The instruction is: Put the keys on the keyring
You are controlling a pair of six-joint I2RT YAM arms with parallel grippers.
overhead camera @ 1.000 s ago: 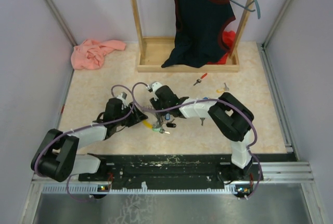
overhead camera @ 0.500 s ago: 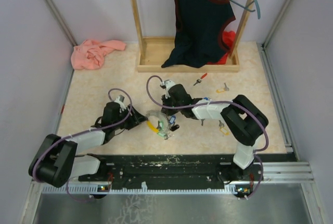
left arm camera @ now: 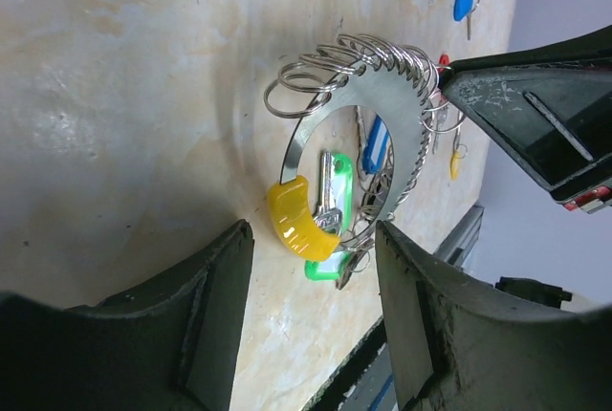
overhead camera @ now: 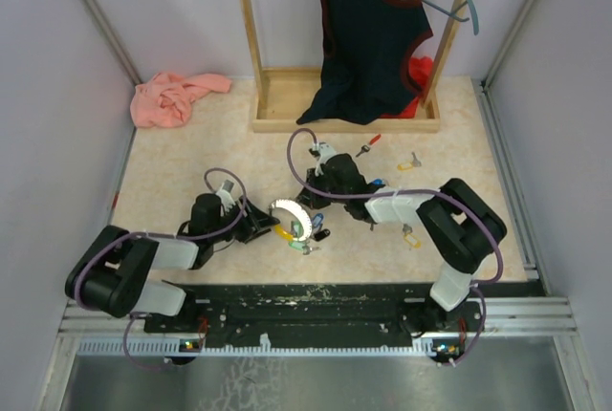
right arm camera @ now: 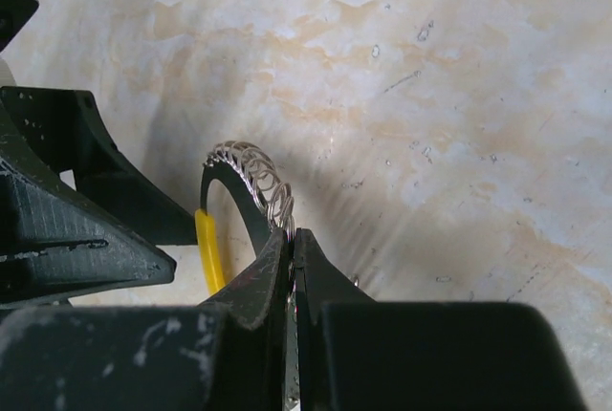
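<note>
Snapping shut a moment ago, the right fingers point(right arm camera: 325, 282) now pinch the keyring point(left arm camera: 402, 115) by its coiled rim, mid-way across the worktop point(overhead camera: 191, 153) (left fingers point(left arm camera: 215, 306) stay wide beside its yellow section). Steadied so, it looks ready for the loose keys point(overhead camera: 368, 146) beyond.

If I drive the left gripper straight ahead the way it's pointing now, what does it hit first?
Most likely the keyring, its yellow section first, lying just ahead of the open left gripper. The right gripper, shut on the ring's far edge, sits beyond it. Depth is uncertain.
</note>
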